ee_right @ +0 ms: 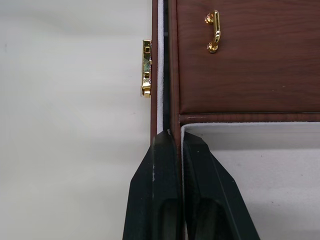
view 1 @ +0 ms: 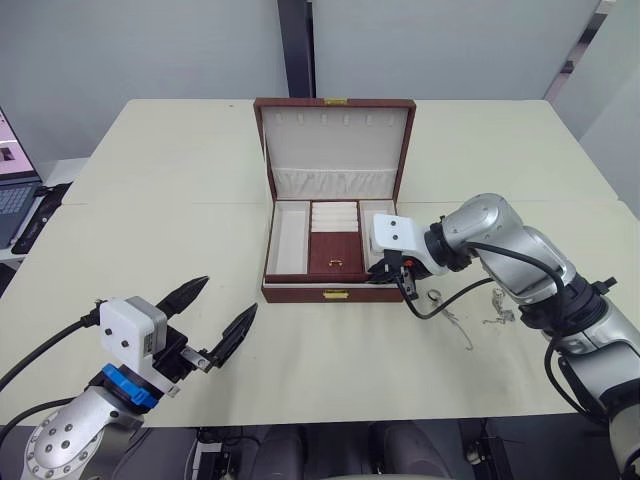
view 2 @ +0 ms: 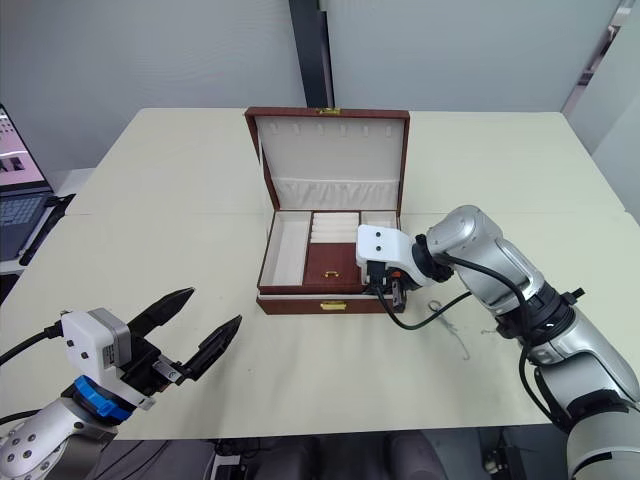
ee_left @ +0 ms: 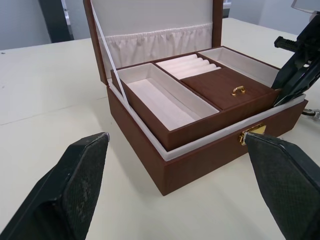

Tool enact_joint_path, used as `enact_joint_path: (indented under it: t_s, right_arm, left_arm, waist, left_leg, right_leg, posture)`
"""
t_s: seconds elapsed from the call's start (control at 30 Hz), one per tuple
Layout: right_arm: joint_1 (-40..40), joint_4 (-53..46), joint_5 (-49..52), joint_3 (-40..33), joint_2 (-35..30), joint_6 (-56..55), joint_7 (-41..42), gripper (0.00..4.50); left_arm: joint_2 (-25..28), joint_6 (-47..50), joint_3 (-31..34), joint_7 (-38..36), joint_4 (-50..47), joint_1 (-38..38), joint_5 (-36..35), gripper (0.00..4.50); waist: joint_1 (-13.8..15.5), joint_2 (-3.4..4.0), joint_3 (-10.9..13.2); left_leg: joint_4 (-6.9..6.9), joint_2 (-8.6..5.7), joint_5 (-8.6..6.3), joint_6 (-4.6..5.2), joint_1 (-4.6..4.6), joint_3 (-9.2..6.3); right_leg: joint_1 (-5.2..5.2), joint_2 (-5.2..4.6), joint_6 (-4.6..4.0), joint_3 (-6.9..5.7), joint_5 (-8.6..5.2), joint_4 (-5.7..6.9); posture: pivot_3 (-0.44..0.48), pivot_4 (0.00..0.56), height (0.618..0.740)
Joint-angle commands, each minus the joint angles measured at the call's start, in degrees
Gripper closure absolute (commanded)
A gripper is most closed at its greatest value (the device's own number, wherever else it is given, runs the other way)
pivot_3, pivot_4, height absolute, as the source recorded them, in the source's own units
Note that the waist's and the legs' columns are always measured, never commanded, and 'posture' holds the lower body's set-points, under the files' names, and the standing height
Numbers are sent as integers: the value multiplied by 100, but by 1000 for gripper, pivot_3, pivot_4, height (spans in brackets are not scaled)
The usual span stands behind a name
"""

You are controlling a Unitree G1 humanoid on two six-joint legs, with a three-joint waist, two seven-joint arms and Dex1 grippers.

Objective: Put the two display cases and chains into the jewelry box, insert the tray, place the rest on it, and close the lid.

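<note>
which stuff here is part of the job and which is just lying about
Job:
- jewelry box, lid open
- tray, inside the box
- right tool, pinching the tray's wall
- chains on the table

Lying about:
- laptop
- left tool, open, idle

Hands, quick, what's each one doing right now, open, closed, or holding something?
Left hand: open, holding nothing, in front of the jewelry box.
Right hand: closed on the tray's front edge, at the box's right front corner.
</note>
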Motion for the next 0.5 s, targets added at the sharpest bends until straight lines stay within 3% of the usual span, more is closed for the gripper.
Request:
enact_joint_path:
  t_s: [0.03, 0.5]
  right_arm:
    - [-97, -199, 74, -110, -5, -69, 15, 4489]
    - [-181, -339, 163, -249, -103, 26, -16, 4489]
  left_arm:
    - [52, -77, -29, -19, -47, -21, 6, 0]
    - [84, -103, -28, -83, 57, -96, 8, 0]
  waist:
    - [0, 0, 0]
    - [3, 0, 1]
  left_leg:
    - [0, 0, 0, 0, 0, 0]
    - [0, 0, 0, 0, 0, 0]
  right_leg:
    - [0, 0, 0, 0, 0, 0]
    - [0, 0, 0, 0, 0, 0]
  posture:
    - [0, 150, 740]
    - [0, 150, 740]
